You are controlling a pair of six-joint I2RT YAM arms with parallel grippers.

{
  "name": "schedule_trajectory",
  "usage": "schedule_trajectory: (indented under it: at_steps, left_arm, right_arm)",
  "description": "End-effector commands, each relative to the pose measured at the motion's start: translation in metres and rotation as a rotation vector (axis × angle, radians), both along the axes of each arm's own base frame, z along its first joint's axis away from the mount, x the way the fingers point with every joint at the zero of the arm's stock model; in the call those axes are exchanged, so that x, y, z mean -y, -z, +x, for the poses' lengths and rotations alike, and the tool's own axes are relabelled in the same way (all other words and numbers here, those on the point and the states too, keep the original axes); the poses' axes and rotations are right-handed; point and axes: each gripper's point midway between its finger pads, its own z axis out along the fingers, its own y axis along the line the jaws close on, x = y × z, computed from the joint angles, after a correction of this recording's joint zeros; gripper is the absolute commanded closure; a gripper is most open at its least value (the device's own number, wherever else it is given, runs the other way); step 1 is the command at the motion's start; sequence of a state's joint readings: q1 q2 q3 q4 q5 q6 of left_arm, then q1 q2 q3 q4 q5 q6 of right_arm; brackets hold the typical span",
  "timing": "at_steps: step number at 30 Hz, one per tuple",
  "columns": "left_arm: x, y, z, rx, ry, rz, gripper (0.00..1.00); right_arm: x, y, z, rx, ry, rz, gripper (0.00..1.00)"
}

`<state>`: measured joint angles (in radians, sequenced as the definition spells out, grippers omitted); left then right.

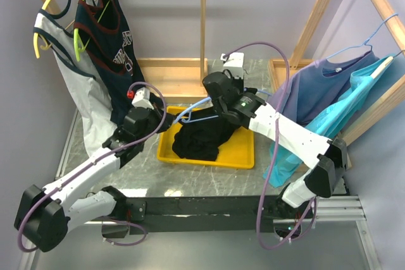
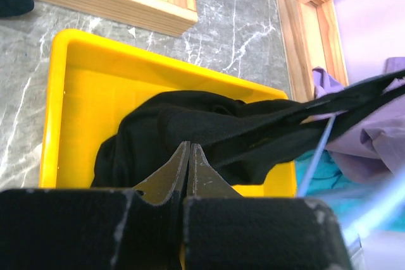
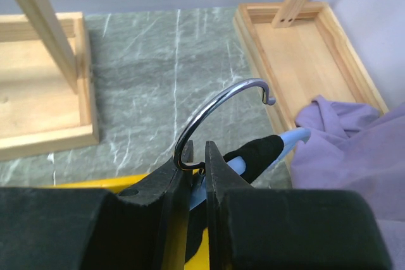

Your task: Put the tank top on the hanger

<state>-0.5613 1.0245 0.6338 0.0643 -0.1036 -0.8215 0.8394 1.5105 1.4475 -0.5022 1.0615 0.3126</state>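
Tray (image 2: 82, 93), tank top (image 2: 209, 124) seemingly touching left pincer (image 2: 188, 150)

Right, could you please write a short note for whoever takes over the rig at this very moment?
Left gripper: shut, tips against the tank top; I cannot tell if it pinches cloth.
Right gripper: shut on the hanger just below its metal hook, over the yellow tray.
Tank top: mostly bunched in the tray, with a strap stretched up over one hanger shoulder.
Done: hanger in hand, one strap apparently on.
Left: get the other shoulder in and settle the top on the hanger.
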Motion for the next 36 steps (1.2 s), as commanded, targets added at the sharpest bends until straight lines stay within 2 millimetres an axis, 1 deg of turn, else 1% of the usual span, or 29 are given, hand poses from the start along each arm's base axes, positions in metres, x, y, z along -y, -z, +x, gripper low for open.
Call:
schedule_trajectory:
  at_steps: [1,2,3,4,5,6,7,8,9,13,15,16,17,19,20,22,23,27,28,31,32,34,35,36]
  left_arm:
    - [-0.008,-0.009,-0.006,0.011,-0.019,-0.009,0.99]
    - [-0.009,-0.011,-0.009,0.015,-0.016,-0.014,0.99]
    - [-0.01,-0.009,-0.011,0.009,-0.016,-0.013,0.99]
    - [-0.011,-0.01,-0.012,0.01,-0.021,-0.017,0.99]
    - [-0.013,-0.016,-0.013,0.027,-0.023,-0.024,0.99]
    - [-0.015,-0.014,-0.015,0.015,-0.024,-0.013,0.99]
    - [-0.016,-0.016,-0.016,0.019,-0.029,-0.008,0.99]
    - [-0.017,-0.018,-0.017,0.021,-0.028,-0.006,0.99]
    - [-0.017,-0.023,-0.018,0.031,-0.024,-0.007,0.99]
    - [-0.017,-0.032,-0.02,0.039,-0.012,-0.007,0.99]
    - [-0.018,-0.035,-0.019,0.044,-0.018,0.002,0.99]
    - [-0.018,-0.038,-0.019,0.049,-0.018,0.002,0.99]
    - [-0.018,-0.043,-0.019,0.057,-0.011,-0.004,0.99]
    - [-0.019,-0.048,-0.02,0.061,-0.015,-0.001,0.99]
    - [-0.019,-0.056,-0.019,0.075,-0.015,-0.008,0.99]
    - [-0.019,-0.061,-0.02,0.083,-0.01,-0.007,0.99]
    - [-0.018,-0.068,-0.019,0.093,-0.008,-0.009,0.99]
    - [-0.016,-0.073,-0.017,0.093,0.002,-0.003,0.99]
    - [-0.016,-0.074,-0.017,0.096,0.002,-0.005,0.99]
    - [-0.015,-0.081,-0.016,0.11,0.004,-0.009,0.99]
    - [-0.014,-0.087,-0.015,0.116,0.004,-0.015,0.99]
    - [-0.013,-0.087,-0.012,0.111,0.007,-0.004,0.99]
    - [-0.013,-0.092,-0.011,0.116,0.007,-0.002,0.99]
    - [-0.014,-0.093,-0.009,0.116,0.003,0.002,0.99]
  right_arm:
    - [0.016,-0.023,0.013,0.071,0.117,0.02,1.0]
    - [0.015,-0.028,0.014,0.08,0.123,0.027,1.0]
    - [0.014,-0.025,0.016,0.077,0.131,0.012,1.0]
    - [0.014,-0.026,0.017,0.078,0.137,0.003,1.0]
    - [0.014,-0.027,0.018,0.082,0.145,0.001,1.0]
    - [0.015,-0.026,0.019,0.083,0.156,-0.015,1.0]
    - [0.015,-0.028,0.02,0.097,0.166,-0.011,1.0]
    - [0.017,-0.025,0.02,0.093,0.17,-0.031,1.0]
    - [0.018,-0.028,0.021,0.107,0.176,-0.026,1.0]
    - [0.018,-0.028,0.022,0.112,0.193,-0.034,1.0]
    - [0.017,-0.029,0.022,0.123,0.19,-0.019,1.0]
    - [0.018,-0.025,0.023,0.117,0.19,-0.03,1.0]
    - [0.018,-0.026,0.022,0.119,0.191,-0.031,1.0]
    - [0.019,-0.023,0.022,0.115,0.194,-0.04,1.0]
    - [0.02,-0.023,0.022,0.115,0.196,-0.044,1.0]
    - [0.019,-0.021,0.022,0.118,0.201,-0.05,1.0]
    - [0.017,-0.019,0.023,0.115,0.197,-0.044,1.0]
    - [0.017,-0.019,0.022,0.127,0.194,-0.024,1.0]
    - [0.018,-0.016,0.021,0.121,0.19,-0.041,1.0]
    - [0.02,-0.016,0.021,0.125,0.194,-0.039,1.0]
    - [0.021,-0.017,0.019,0.128,0.202,-0.035,1.0]
    - [0.021,-0.015,0.018,0.126,0.195,-0.027,1.0]
    - [0.023,-0.021,0.015,0.141,0.198,-0.01,1.0]
    - [0.023,-0.019,0.015,0.146,0.189,0.003,1.0]
